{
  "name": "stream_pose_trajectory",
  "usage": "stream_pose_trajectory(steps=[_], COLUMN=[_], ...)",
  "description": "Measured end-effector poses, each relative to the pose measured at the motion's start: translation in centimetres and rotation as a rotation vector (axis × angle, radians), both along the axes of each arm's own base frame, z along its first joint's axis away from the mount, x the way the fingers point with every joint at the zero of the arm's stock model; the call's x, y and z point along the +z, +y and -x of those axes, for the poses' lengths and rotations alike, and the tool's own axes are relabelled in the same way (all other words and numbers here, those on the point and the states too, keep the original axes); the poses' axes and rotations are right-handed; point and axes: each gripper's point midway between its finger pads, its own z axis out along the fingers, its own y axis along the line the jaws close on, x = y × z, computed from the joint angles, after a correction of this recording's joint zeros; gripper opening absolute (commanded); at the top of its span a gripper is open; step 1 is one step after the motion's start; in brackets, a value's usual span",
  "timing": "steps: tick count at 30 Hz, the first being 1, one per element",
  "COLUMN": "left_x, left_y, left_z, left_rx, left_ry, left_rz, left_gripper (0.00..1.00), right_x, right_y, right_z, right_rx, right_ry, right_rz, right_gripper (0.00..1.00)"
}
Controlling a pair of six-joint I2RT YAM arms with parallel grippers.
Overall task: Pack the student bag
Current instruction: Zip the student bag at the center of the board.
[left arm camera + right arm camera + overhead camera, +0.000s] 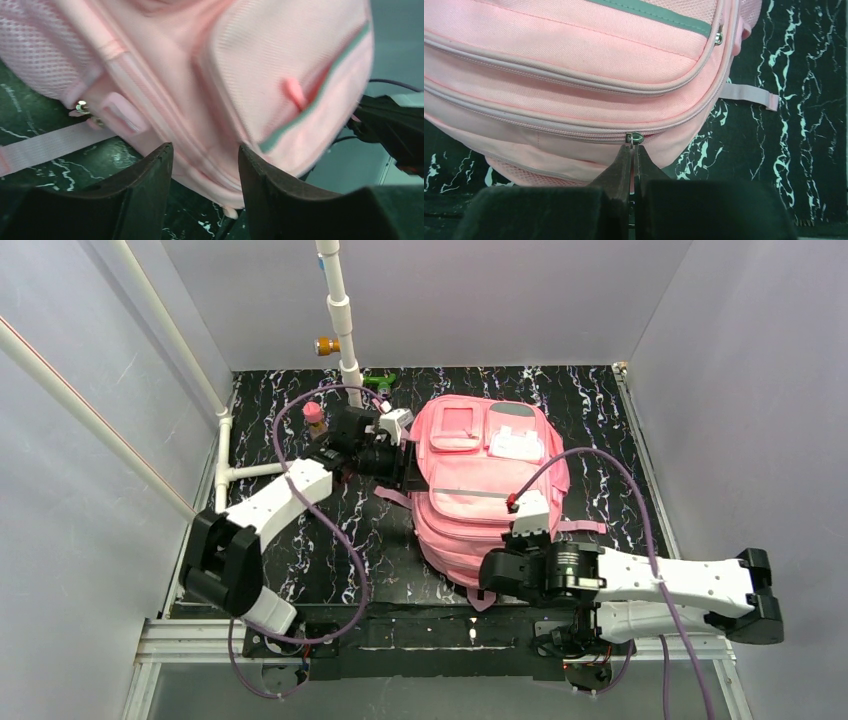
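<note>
1. Lying front-up on the table (pixel 300 550) is the bag (pixel 480 490) — about mid-table, a bit right of centre, with its top end far and its bottom end close to the near edge.
2. White patch (pixel 517 445) is on the bag's front, far-right part, with a square pocket panel (pixel 457 423) just left of it.
3. Left claw (pixel 205 150) is at the bag's left side, toward the far end. Its fingers (pixel 150 190) are apart, with pink fabric showing in the gap.
4. Nothing looks clamped there. I cannot tell whether the tips touch the bag, because the wrist view is blurred.
5. Strap (pixel 45 147) lies flat on the table in the left wrist view, and a small metal ring (pixel 81 106) sits where it meets the bag.
6. Right claw (pixel 633 150) is at the bag's near end, fingers pressed together and pinched on the zip pull (pixel 634 136).
7. That pull is on the nearest zip line in the right wrist view, and one more zip line runs farther up the bag.
8. Grey-green strip (pixel 659 12) crosses the front beyond those zips.
9. Short pink loop (pixel 751 96) sticks out from the bag's right side onto the table.
10. Small pink-topped item (pixel 314 416) stands far-left on the table, just beside the left arm — too small to identify.
11. Green item (pixel 380 380) is at the far edge by the white pipe (pixel 340 310), and an orange knob (pixel 326 345) is on that pipe.
</note>
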Motion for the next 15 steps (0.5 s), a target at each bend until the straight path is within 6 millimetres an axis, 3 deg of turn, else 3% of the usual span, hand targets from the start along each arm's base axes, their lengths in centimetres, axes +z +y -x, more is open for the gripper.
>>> stream_pose_trajectory(steps=[4,8,12,15], left_x=[3.1,5.7,6.5,6.1], left_y=[-1.5,-4.0,-5.9,-7.7], left_z=[3.3,8.0,12.2,13.4], left_rx=[-0.082,-0.225,-0.366,-0.462], left_ry=[-0.102,-0.276,-0.507,-0.719], left_rz=[0.055,0.094,0.089,0.029], left_gripper=[0.56,0.62,0.67,0.69], right_x=[0.2,0.9,1.3,1.3], right_y=[0.0,0.3,0.8,1.3], right_z=[0.0,0.0,0.1,0.3], right_rx=[0.055,0.082,0.123,0.162], right_ry=[-0.014,-0.03,-0.031,-0.024], right_rz=[-0.079,-0.145,-0.164,-0.164], right_gripper=[0.01,0.01,0.01,0.01])
